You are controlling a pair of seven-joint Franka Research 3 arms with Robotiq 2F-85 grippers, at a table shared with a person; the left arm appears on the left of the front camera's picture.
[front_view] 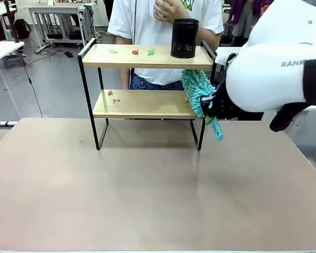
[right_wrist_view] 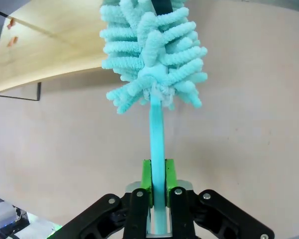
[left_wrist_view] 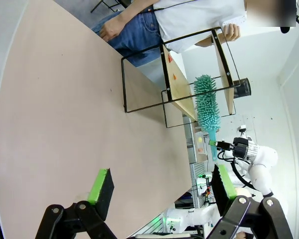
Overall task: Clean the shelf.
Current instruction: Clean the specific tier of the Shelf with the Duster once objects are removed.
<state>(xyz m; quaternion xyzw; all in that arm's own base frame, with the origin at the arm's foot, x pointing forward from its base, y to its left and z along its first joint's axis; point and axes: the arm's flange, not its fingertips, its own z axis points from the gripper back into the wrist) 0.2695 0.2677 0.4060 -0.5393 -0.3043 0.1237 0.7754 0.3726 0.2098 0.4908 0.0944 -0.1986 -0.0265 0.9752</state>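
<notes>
Only one bit of print can be read, the grey letters "RANK", on the white right arm.

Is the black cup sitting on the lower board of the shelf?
No, the cup stands on the top board of the shelf, at its right end.

The right arm wears a rounded white shell with grey letters "RANK" showing, going black at the wrist. The right gripper is black linkage with 2 green pads and silver screw heads; the left gripper looks the same. The person wears a white T-shirt and blue jeans.
</notes>
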